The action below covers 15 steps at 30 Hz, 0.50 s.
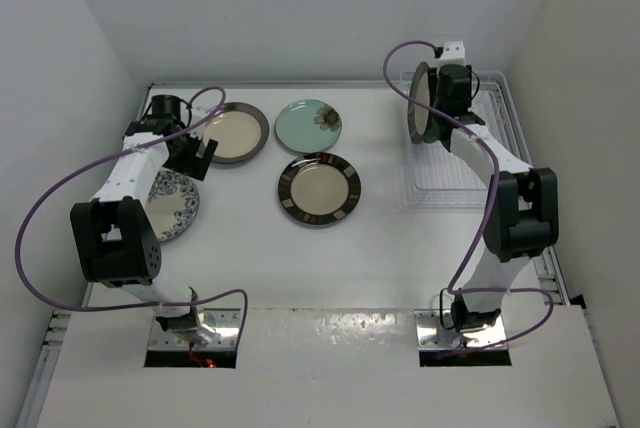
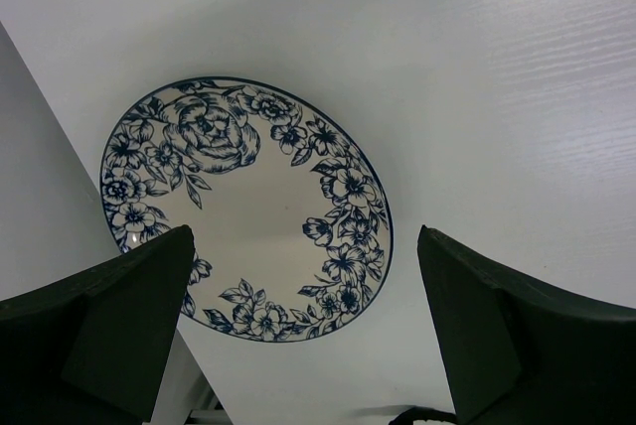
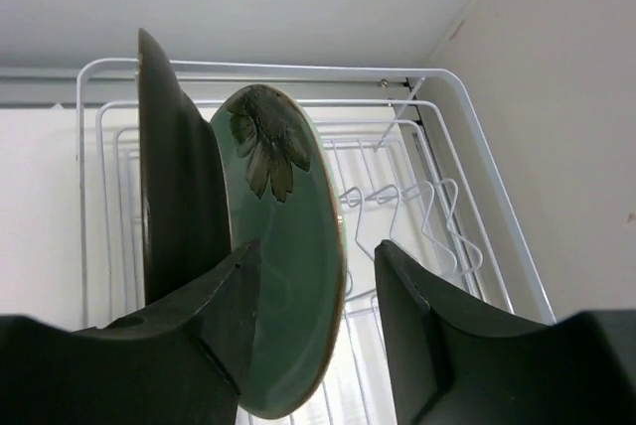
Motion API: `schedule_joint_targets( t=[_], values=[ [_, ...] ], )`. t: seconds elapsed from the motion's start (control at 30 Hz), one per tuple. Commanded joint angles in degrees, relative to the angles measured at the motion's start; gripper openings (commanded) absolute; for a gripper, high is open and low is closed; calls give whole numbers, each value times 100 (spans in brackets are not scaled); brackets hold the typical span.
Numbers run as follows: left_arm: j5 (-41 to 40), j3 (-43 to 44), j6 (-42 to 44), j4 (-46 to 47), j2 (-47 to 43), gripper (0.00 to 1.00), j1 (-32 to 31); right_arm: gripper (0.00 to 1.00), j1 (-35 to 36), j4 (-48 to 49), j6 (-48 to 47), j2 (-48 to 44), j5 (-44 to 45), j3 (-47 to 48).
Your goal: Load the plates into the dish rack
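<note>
hovering at the near left, the left gripper (image 2: 306,236) hangs jaws apart above the blue-white plate (image 2: 248,197), flat and face up on the table (image 1: 400,258). left arm folded at the elbow, wrist tipped down. brown-rimmed plate (image 1: 320,189) flat mid-table; beyond it a grey-rimmed plate (image 1: 235,133) and a mint plate (image 1: 308,125), both flat. far right, right arm reaches out to the dish rack (image 1: 450,183). two plates stand on edge there, faces pointing sideways across the rack: a dark-rimmed plate (image 3: 174,197) and a second mint plate (image 3: 288,246), flowered face turned toward its neighbour. right gripper (image 3: 318,246) straddles that mint rim, jaws apart, a gap on one side.
</note>
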Motion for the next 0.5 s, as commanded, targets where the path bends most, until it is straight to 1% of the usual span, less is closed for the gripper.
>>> schedule_joint_targets(
  t=[0.0,0.07,0.13,0.17,0.2,0.23,0.3,0.33,0.37,0.4,0.43,0.47],
  values=[
    [70,36,-40,96,-59,100,66,50,-22,340,227,-232,97,319],
    [70,-25,-40,96,-7,100,66,51,-101,243,280,-337,123,415],
    [70,-26,-188,96,-6,100,267,57,-127,199,289,-434,114,442],
    [70,-87,-250,96,46,100,381,58,-128,208,289,-661,105,442],
    [183,-87,-329,96,47,100,687,60,-119,216,289,-715,62,373],
    [254,-87,-486,44,108,100,881,67,-128,208,280,-803,44,337],
    [500,-26,-628,-43,266,100,1277,73,-137,155,280,-1181,-61,258],
    [614,44,-707,-96,319,100,1679,80,-128,120,306,-1382,-149,205],
    [737,45,-847,-175,371,100,1866,83,-145,-28,341,-1462,-228,161],
    [930,45,-909,-176,433,100,2033,85,-145,-90,594,-1733,-281,109],
    [1019,45,-910,-176,433,100,2304,86,-137,-196,657,-1805,-525,30],
    [1098,-8,-971,-176,433,100,2420,87,-102,-284,745,-1902,-641,-67]
  ],
)
